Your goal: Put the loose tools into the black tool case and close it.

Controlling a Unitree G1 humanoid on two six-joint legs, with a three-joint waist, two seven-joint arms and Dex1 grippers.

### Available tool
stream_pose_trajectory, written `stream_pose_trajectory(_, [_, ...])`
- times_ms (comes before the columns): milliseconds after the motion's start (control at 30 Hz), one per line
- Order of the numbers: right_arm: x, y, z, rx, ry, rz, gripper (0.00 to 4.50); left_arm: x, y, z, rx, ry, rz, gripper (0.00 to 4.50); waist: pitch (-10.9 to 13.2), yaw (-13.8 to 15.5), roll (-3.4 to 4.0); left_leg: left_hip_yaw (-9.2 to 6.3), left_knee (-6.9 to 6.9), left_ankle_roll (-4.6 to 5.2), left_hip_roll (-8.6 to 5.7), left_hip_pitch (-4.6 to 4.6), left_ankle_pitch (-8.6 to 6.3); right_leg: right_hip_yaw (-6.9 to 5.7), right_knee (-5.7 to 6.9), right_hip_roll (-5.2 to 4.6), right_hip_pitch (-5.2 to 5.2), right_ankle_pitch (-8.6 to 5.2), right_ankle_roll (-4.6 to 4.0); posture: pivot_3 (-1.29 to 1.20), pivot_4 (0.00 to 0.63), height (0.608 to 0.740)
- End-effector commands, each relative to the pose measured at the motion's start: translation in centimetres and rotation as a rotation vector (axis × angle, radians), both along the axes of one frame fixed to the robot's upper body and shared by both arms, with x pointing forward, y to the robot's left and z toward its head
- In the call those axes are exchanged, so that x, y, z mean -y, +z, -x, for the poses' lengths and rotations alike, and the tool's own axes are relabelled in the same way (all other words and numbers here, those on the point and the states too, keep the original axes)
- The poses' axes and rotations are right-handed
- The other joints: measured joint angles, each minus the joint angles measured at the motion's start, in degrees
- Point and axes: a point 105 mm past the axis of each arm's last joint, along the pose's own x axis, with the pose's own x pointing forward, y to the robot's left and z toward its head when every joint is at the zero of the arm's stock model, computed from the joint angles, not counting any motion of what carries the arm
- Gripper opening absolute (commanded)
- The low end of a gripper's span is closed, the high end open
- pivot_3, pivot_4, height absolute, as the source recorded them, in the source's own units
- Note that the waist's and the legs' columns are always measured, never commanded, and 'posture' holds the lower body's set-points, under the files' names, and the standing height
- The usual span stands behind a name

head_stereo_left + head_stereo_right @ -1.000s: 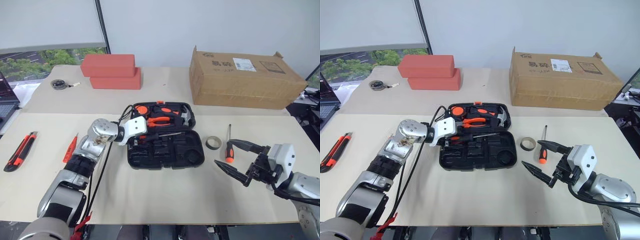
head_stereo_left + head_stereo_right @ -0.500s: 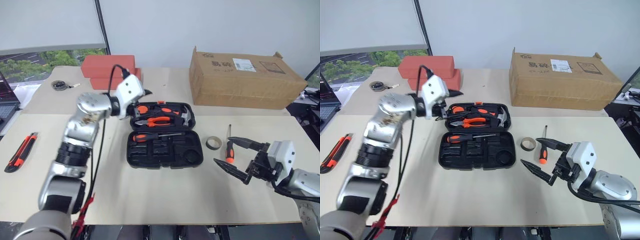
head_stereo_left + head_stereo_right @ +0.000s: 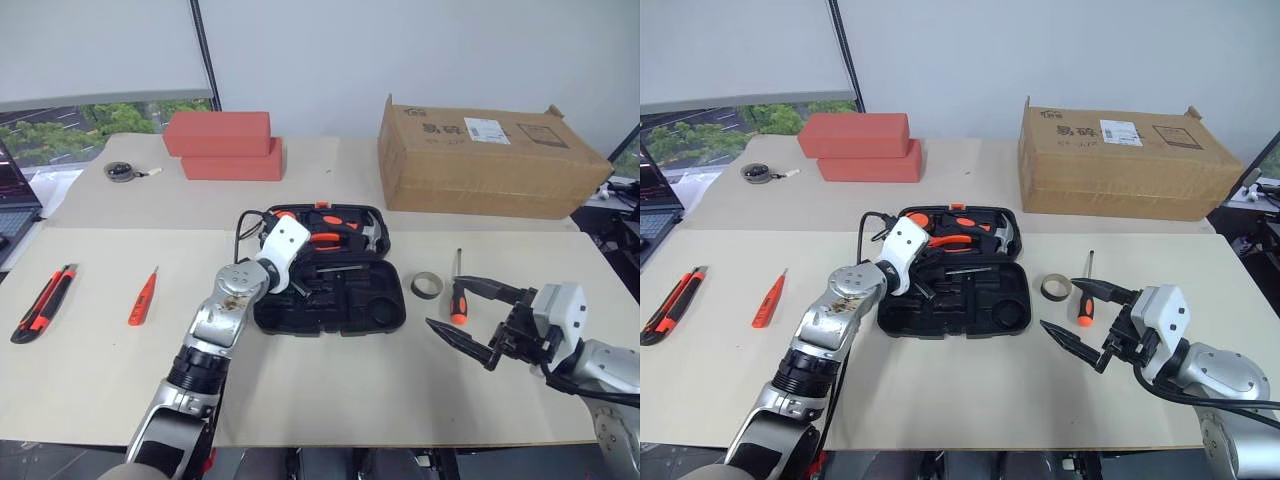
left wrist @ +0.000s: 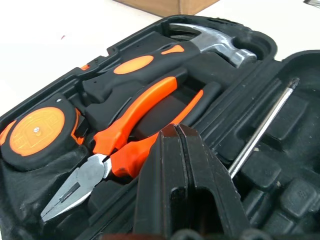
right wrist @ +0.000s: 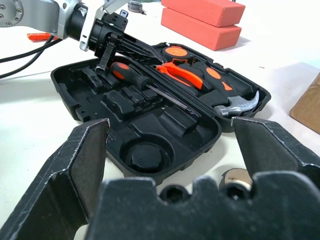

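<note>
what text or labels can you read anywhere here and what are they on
Nothing can be read with certainty.
Cardboard box, top face: a dark printed mark at its near-left corner, too blurred to read.
Cardboard box, top face: a white shipping label with lines of print, too small to read.
Black tool case and the tools in it: no lettering visible.
Red blocks: no lettering visible.

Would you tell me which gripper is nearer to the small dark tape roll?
Right. The right gripper hangs open just in front of the tape roll; the left gripper is shut over the black tool case, farther off.
</note>
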Motion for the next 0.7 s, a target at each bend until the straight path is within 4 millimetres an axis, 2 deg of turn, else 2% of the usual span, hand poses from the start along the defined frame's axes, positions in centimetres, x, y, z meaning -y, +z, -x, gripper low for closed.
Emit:
stream_pose_trajectory(33, [-0.2,0.7,0.1,0.036,0.015,-0.002,4.5,0.4,-0.5,0.4,-0.02,-0.035,-0.032,0.03,0.0,0.0,0.0,0.0,0.0,0.01,0.0,-0.01,0.0,0.0,0.0,0.0,-0.01,0.0,0.0,0.0,0.15,0.712])
stream_pose_trajectory(333, [-0.1,0.6,-0.1,0.041,0.007,0.007,4.5,-0.3,-4.8,0.6,-0.048,-0.105,-0.318,0.03,-0.18,0.03,0.27,0.01,0.0,-0.06,0.0,0.08,-0.06,0.0,-0.02,-0.03,0.06,-0.01,-0.01,0.0,0.15,0.712])
stream_pose_trajectory(467, [0.0,0.5,-0.1,0.041,-0.003,0.008,4.5,-0.1,-6.1,1.0,-0.073,-0.133,-0.344,0.03,-0.25,0.12,0.39,-0.03,-0.01,-0.39,0.0,0.34,-0.28,-0.03,-0.02,-0.16,0.33,-0.03,-0.01,0.0,0.15,0.712])
stream_pose_trajectory(700, [-0.1,0.3,-0.1,0.039,-0.009,0.004,4.5,0.9,-8.1,1.7,-0.101,-0.189,-0.383,0.03,-0.48,0.57,0.59,-0.05,-0.01,-0.39,-0.02,0.47,-0.34,-0.08,-0.09,-0.26,0.5,-0.04,0.01,0.0,0.15,0.712])
